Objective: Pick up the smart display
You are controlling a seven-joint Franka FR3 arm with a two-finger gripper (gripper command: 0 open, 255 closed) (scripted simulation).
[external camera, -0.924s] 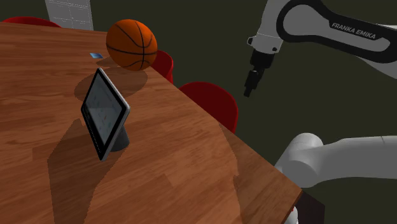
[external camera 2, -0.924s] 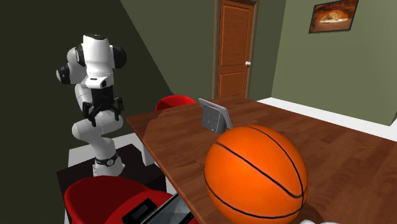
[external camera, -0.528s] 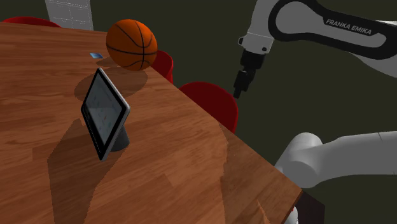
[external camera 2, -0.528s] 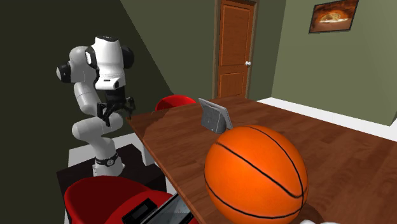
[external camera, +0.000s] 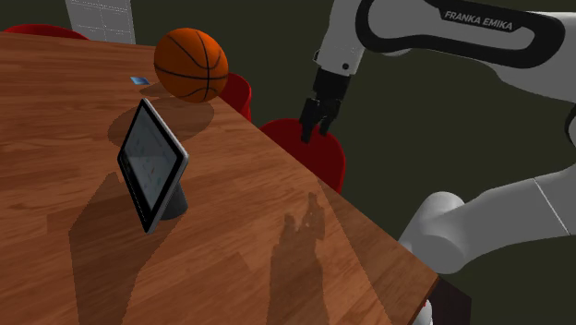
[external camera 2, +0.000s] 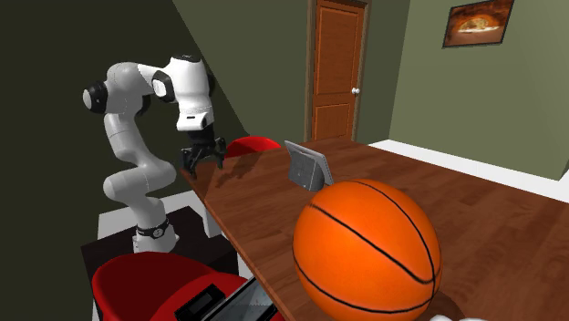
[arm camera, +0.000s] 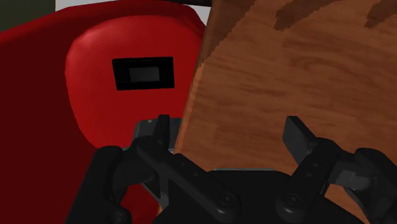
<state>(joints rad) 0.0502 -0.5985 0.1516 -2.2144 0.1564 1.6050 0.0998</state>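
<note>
The smart display (external camera: pixel 152 166) stands on the desk (external camera: pixel 249 240) at the left of the shoulder frame. It is a flat slab propped at a lean on a dark foot, with its long edges running from upper left to lower right of that frame. An orange basketball (external camera: pixel 190 63) sits behind it toward the top. In the second exterior frame I see the smart display (external camera 2: pixel 307 166) just right of centre, past the big ball in the foreground. My tool (external camera: pixel 314 129) hangs in the upper middle of the shoulder frame, above the desk's near edge and in front of a red chair (external camera: pixel 325 164), so the display lies well apart from it, down and to the left in that picture. From the tool (external camera 2: pixel 204 162) in the second exterior frame, it lies to the right, across bare desktop. The wrist camera shows the tool (arm camera: pixel 229 124) with its two fingers spread wide and nothing between them but the desk corner and the red chair below; it touches nothing. I judge the approach has far to go: I would carry the tool across the desk toward the slab and turn it to straddle the thin edge.
</note>
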